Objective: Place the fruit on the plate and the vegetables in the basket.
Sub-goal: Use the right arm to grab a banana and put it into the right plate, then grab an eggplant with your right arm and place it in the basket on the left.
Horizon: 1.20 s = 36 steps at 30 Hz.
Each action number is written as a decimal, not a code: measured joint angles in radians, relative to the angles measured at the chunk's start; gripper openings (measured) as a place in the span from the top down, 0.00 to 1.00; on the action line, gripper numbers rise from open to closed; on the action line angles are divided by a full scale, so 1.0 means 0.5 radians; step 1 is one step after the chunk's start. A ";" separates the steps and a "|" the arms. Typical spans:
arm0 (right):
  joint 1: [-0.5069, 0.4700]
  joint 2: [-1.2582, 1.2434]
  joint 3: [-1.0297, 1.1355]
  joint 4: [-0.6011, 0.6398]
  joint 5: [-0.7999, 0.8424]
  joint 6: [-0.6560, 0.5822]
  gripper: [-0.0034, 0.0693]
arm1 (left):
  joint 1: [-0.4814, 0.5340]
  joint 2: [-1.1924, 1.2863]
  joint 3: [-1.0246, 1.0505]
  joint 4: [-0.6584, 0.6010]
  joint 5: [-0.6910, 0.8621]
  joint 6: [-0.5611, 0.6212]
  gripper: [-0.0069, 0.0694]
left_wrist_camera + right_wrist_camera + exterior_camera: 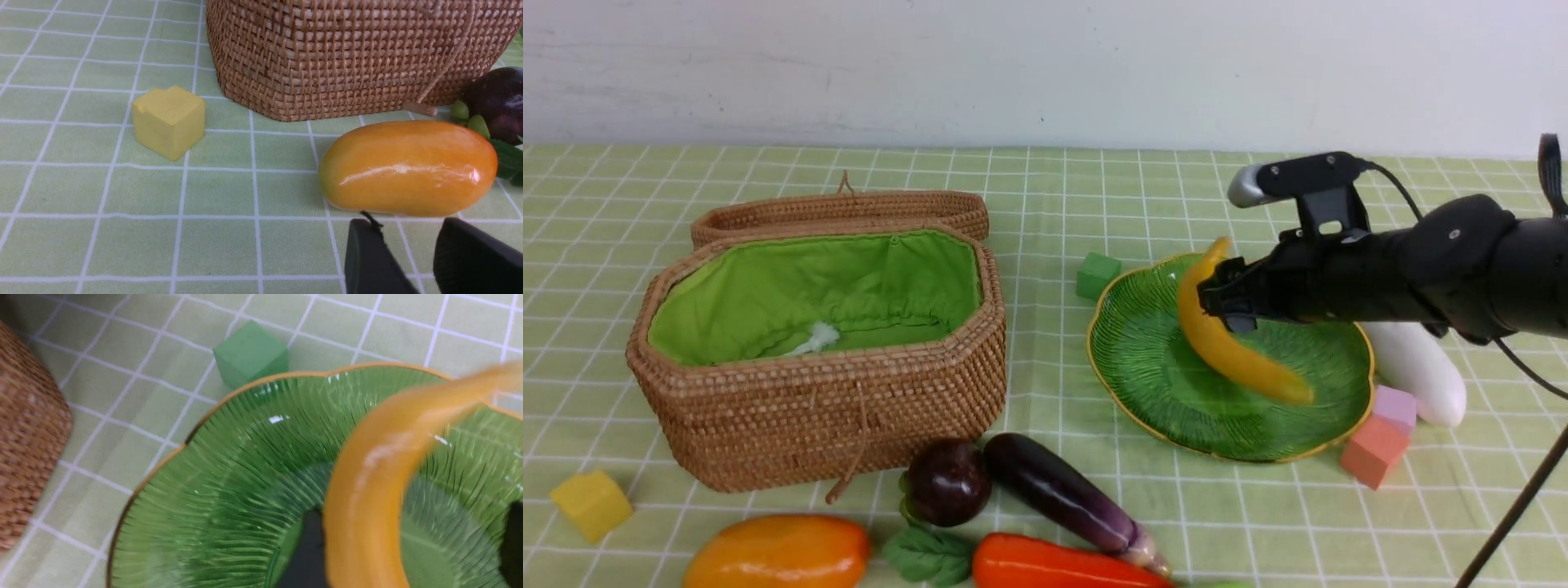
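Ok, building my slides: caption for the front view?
Banana at right gripper above the plate; basket open, mango and eggplant unsorted.

Checked tablecloth (1054, 180) holds yellow cube (590, 505), green cube (1098, 274), and pink cube (1394, 408) touching salmon cube (1374, 451).

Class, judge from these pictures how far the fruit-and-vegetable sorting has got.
Done: nothing settled; the basket shows no vegetables. In hand: the banana is over the plate, at the open right claw. Left: the mango, by the open left claw, and maroon fruit for the plate; eggplant, carrot and radish for the basket.
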<state>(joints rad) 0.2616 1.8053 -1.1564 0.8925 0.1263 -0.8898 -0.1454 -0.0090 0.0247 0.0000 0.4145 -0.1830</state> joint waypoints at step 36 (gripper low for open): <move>0.829 0.018 -0.329 -1.121 1.012 0.454 0.13 | 0.000 0.000 0.000 0.000 0.000 0.000 0.60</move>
<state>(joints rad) 0.6759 1.8144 -1.3209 0.3319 0.6324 -0.6627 -0.1454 -0.0090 0.0247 0.0000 0.4145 -0.1830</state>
